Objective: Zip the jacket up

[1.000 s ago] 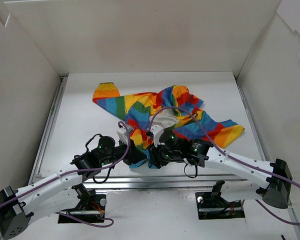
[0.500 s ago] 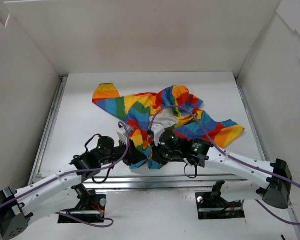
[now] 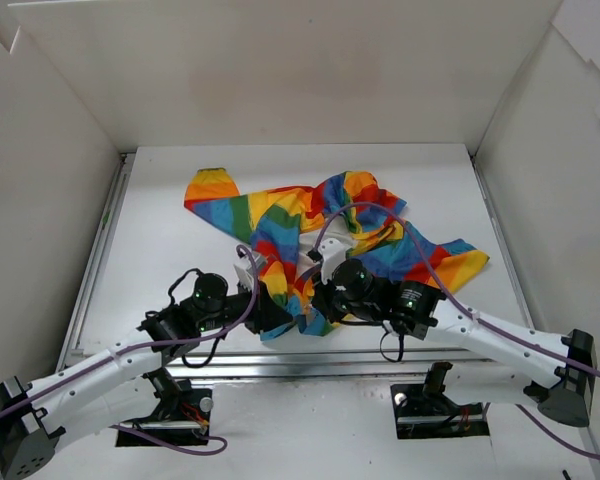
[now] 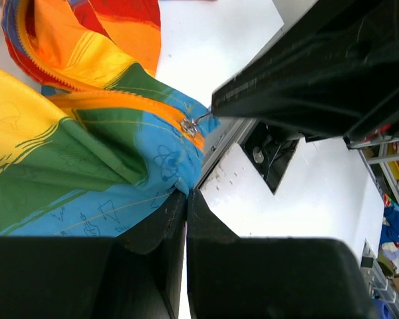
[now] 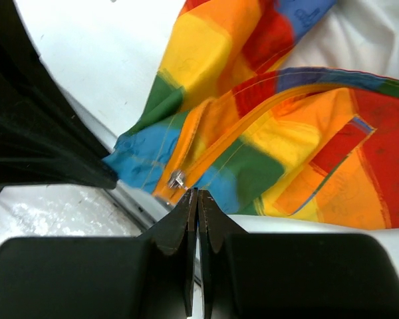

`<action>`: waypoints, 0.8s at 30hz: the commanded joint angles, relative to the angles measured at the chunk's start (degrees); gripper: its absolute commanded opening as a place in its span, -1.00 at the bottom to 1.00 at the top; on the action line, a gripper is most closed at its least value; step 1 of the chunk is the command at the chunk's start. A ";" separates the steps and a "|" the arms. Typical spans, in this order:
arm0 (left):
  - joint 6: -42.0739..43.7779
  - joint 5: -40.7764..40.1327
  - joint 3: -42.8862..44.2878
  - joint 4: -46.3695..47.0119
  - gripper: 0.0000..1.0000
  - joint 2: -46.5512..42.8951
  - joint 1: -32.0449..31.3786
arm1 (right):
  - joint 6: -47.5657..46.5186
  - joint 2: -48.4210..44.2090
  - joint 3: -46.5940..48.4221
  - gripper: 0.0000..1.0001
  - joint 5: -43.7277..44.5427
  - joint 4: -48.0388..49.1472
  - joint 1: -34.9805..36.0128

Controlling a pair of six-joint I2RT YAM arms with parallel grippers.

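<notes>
Nearest to me, the left gripper [image 4: 186, 199] is clenched. Its fingers are pressed together on the blue corner of the jacket [image 3: 310, 215] hem, with cloth pinched between the tips.

Just beside it on the right, the right gripper [image 5: 194, 194] is also closed, with no gap between the fingers. Its tips sit at the zipper pull [image 4: 189, 124]. In the left wrist view, the small metal tab runs straight into the tip of a finger, so I read it as gripped.

The slider sits low on the orange zipper tape, close to the bottom hem. Above it, the two tapes spread apart and the front lies open.

The jacket is on the white table [image 3: 180, 200], crumpled. Its hem is near the front edge, between the two wrists, and the body is bunched toward the middle.

White lining [image 3: 337, 240] shows in the opening, just beyond the right wrist.

One sleeve [image 3: 212, 187] reaches out far left. The other sleeve [image 3: 460, 265] lies out to the right.

Purple cables loop over the cloth. White walls [image 3: 280, 70] close in the back and sides.
</notes>
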 commanded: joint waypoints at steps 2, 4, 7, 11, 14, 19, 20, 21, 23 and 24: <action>1.88 2.58 2.61 -0.25 -1.00 -0.90 -1.10 | -1.09 1.35 2.72 -1.00 6.74 2.48 -0.34; 2.84 2.75 2.96 -1.84 -1.00 -1.16 -1.63 | -1.71 4.06 3.25 -1.00 6.14 2.57 -1.57; 3.55 2.67 3.66 -4.29 -1.00 -0.81 -3.04 | -2.58 7.58 3.86 -1.00 2.89 5.90 -3.86; 3.38 1.26 3.23 -5.27 -1.00 -1.77 -4.18 | -3.82 10.40 5.98 -1.00 -0.88 7.49 -4.21; 3.29 -0.14 2.88 -6.06 -1.00 -3.36 -4.18 | -4.17 7.16 3.79 -1.00 -5.70 7.67 -4.21; 3.38 -0.06 2.61 -6.41 -1.00 -3.01 -4.18 | -7.69 -2.59 -3.77 -1.00 -21.62 11.52 -4.13; 3.38 -0.06 2.52 -6.24 -1.00 -2.92 -4.18 | -7.43 -3.21 -6.13 -0.98 -21.81 12.58 -4.39; 3.38 0.03 2.52 -6.06 -1.00 -2.92 -4.18 | -7.42 -3.91 -7.20 -0.59 -22.60 13.37 -4.56; 3.29 0.29 2.26 -5.62 -1.00 -3.27 -4.18 | -6.73 -4.45 -9.48 -0.11 -25.50 17.22 -5.70; 3.20 0.38 2.17 -5.36 -1.00 -3.45 -4.18 | -6.37 -4.71 -10.45 -0.11 -27.16 18.81 -6.14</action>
